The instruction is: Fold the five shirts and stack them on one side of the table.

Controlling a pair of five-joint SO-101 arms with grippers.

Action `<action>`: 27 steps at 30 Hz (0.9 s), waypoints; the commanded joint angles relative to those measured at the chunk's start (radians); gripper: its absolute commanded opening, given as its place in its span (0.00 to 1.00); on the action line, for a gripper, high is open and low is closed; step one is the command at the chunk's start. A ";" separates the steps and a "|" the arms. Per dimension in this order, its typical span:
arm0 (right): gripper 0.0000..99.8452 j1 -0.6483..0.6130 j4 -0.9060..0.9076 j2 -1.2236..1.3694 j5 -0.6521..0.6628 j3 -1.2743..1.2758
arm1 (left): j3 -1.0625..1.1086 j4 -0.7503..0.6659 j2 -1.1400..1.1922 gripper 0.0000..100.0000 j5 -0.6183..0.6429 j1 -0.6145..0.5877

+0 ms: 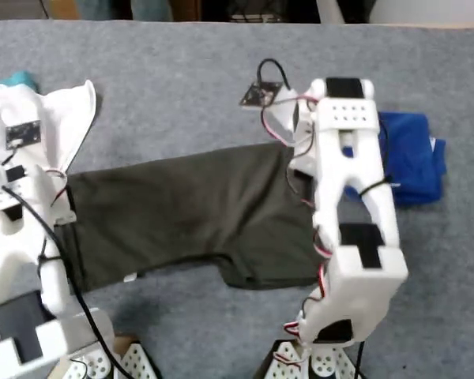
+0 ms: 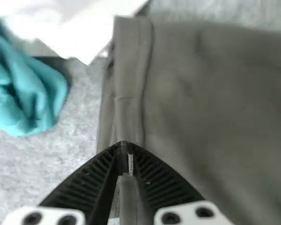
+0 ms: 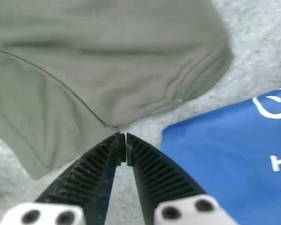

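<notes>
Now | grey table [image 1: 182,71] | olive shirt [image 1: 189,213] spread | blue shirt [image 1: 411,158] folded

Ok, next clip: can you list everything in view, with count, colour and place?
olive shirt: one, dark olive, spread across the table's middle.
white shirt: one, white, crumpled at the far left of the table.
teal shirt: one, teal, bunched beside the white shirt.
blue shirt: one, blue with white print, folded at the right side.
table: one, grey cover, under everything.
left arm: one, white, at the olive shirt's left end.
right arm: one, white, over the olive shirt's right end.
left pincer: one, black, shut on the olive shirt's edge.
right pincer: one, black, shut, tips at the olive shirt's edge by the blue shirt.
</notes>
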 commanded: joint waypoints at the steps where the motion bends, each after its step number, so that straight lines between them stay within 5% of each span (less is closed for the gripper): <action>1: 0.01 -0.008 -0.152 -0.104 -0.011 0.202 | -0.051 -0.009 0.074 0.03 0.020 0.008; 11: 0.01 0.005 -0.334 -0.130 -0.023 0.472 | -0.386 0.106 0.333 0.03 0.109 -0.068; 17: 0.01 0.040 -0.327 -0.131 -0.023 0.472 | -0.570 0.115 0.539 0.03 0.028 -0.111; 27: 0.01 0.023 -0.157 -0.406 0.035 0.492 | -0.740 0.173 0.548 0.03 -0.018 -0.127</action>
